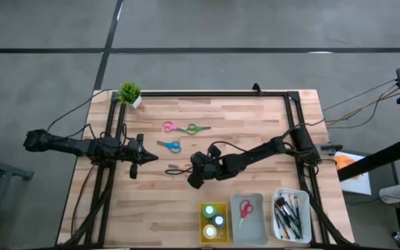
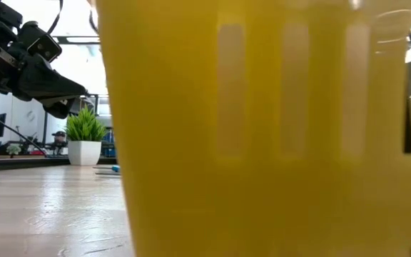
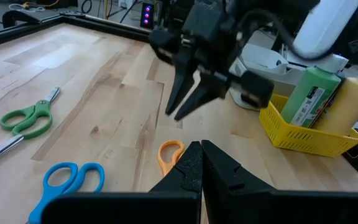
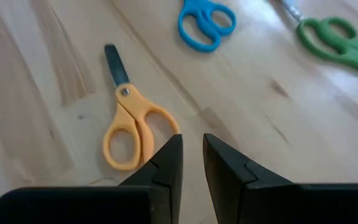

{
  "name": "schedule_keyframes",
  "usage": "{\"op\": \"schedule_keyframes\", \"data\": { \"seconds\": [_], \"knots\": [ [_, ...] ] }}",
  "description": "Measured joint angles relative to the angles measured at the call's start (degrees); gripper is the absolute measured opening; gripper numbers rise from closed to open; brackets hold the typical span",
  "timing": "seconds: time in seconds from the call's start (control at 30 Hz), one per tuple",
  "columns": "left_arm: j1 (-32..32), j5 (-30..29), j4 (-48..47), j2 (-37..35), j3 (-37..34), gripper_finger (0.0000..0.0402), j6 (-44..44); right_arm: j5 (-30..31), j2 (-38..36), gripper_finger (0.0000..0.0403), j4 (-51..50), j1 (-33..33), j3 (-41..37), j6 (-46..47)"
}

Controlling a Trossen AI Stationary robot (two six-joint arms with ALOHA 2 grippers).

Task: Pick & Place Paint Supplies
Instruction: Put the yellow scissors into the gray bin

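Note:
Orange-handled scissors [image 1: 176,169] [image 4: 132,124] lie flat on the wooden table, blades pointing left. My right gripper [image 1: 194,182] [image 4: 191,155] hovers just beside their handles, slanting down, fingers a narrow gap apart with nothing between them. Blue scissors [image 1: 170,145] [image 4: 205,25], pink scissors [image 1: 171,127] and green scissors [image 1: 198,128] [image 4: 334,37] lie flat farther back. My left gripper [image 1: 148,158] [image 3: 201,163] waits shut at the table's left, pointing toward the right gripper [image 3: 186,102].
Along the near edge stand a yellow tray [image 1: 203,232] with paint bottles, a grey tray [image 1: 255,226] with red scissors [image 1: 244,210], and a white tray [image 1: 304,208] with brushes. A small potted plant [image 1: 130,93] stands at the far left corner. The yellow tray [image 2: 262,128] fills most of the low view.

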Motion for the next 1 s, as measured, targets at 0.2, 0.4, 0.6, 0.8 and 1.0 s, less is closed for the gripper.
{"op": "schedule_keyframes", "data": {
  "seconds": [0.2, 0.4, 0.6, 0.8, 1.0],
  "knots": [
    [-0.01, 0.02, -0.01, -0.02, 0.0, 0.0, 0.0, 2.56, 4.16, 0.006, -0.23, 0.02, 2.33, -2.03],
    [0.0, 0.02, -0.01, 0.0, 0.0, 0.0, 0.0, 2.67, 4.69, 0.006, 0.19, -0.09, 3.05, -4.23],
    [0.01, 0.02, 0.01, 0.0, 0.0, 0.0, 0.0, -4.96, 4.67, 0.006, 0.85, -0.95, 3.05, -4.19],
    [-0.01, 0.01, 0.01, 0.0, 0.0, 0.0, 0.0, -7.45, 4.61, 0.006, 1.22, -2.34, 3.0, -4.22],
    [-0.01, 0.0, 0.0, 0.0, 0.0, 0.0, 0.0, -7.97, 4.61, 0.006, 1.2, -2.72, 2.83, -4.66]
  ]
}}
